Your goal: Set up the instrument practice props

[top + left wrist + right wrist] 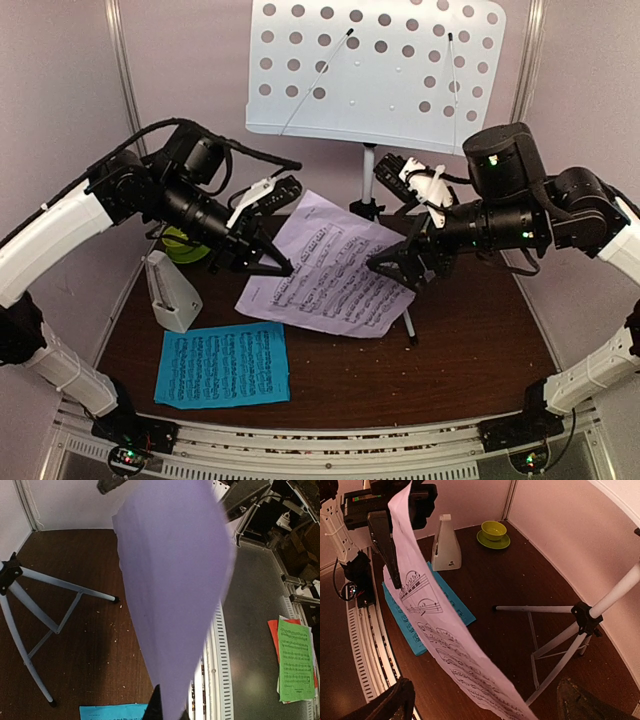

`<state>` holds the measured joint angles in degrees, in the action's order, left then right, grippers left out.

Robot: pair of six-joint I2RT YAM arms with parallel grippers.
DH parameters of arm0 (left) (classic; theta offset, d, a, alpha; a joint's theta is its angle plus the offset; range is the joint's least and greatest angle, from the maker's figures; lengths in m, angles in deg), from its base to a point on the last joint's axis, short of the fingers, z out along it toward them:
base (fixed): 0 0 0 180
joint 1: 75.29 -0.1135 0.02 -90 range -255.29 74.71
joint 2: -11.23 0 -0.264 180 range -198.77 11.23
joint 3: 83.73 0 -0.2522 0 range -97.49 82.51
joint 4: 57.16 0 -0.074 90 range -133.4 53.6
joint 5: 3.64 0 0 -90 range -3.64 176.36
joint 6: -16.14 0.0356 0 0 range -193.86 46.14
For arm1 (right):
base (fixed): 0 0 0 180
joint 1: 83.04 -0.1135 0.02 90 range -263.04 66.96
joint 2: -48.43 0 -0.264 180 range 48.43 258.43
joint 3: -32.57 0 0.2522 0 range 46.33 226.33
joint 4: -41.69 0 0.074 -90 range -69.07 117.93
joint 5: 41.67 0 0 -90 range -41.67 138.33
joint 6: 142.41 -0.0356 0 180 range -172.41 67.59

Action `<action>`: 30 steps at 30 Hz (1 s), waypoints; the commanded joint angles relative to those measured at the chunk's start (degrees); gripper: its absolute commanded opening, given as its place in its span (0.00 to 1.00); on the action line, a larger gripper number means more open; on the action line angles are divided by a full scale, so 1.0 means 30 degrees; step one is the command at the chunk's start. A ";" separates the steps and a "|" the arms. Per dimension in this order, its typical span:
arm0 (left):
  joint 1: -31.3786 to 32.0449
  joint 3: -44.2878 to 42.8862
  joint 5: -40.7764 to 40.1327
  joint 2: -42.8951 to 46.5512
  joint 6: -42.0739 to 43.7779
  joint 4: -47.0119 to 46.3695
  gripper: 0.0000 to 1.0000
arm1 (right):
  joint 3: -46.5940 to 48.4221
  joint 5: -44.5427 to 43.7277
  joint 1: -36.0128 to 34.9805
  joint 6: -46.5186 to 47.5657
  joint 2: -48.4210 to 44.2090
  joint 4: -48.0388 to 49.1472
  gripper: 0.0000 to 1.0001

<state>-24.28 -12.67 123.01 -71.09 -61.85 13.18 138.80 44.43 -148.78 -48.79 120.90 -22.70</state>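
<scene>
Table (470, 340); page (325, 270) apparently in left gripper (278, 266)

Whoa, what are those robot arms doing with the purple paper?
The left gripper is pinching one edge of the lilac sheet-music page and holding it up. The right gripper is open at the page's other edge, not gripping it. No page is on the white music stand behind them yet. The cyan page lies flat on the table near the front, and the white metronome stands on the left.
</scene>
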 commanded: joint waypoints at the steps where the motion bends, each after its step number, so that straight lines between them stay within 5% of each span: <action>1: 0.0635 -0.1150 -0.0150 -0.0654 0.1945 0.1941 0.00 | 0.0916 0.1419 -0.0121 0.1385 0.0381 -0.0502 1.00; 11: 0.0958 -0.2171 -0.0330 -0.1697 0.2210 0.2066 0.00 | -0.0104 0.2649 -0.0982 0.0875 0.1472 0.0125 0.76; 14: 0.0958 -0.2222 -0.0630 -0.1787 0.2295 0.2129 0.00 | 0.0090 0.2323 -0.0984 0.0657 0.1776 0.0101 0.59; 19: 0.0938 -0.2202 -0.1757 -0.1433 0.2354 0.2282 0.00 | 0.0371 0.2012 -0.0971 -0.0030 0.1678 0.0002 0.04; 20: 0.0893 -0.2058 -0.2063 -0.1235 0.2262 0.2102 0.00 | 0.0294 0.2034 -0.0977 -0.0246 0.1500 0.0258 0.00; 30: -0.1665 0.2011 -0.2120 0.3340 -0.1036 -0.4082 0.35 | -0.2076 0.2304 -0.0576 -0.1681 -0.2604 0.5214 0.00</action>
<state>-27.56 -8.28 117.19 -66.37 -60.23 12.37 133.62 51.16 -151.09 -51.72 118.08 -15.67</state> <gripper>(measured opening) 0.322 0.012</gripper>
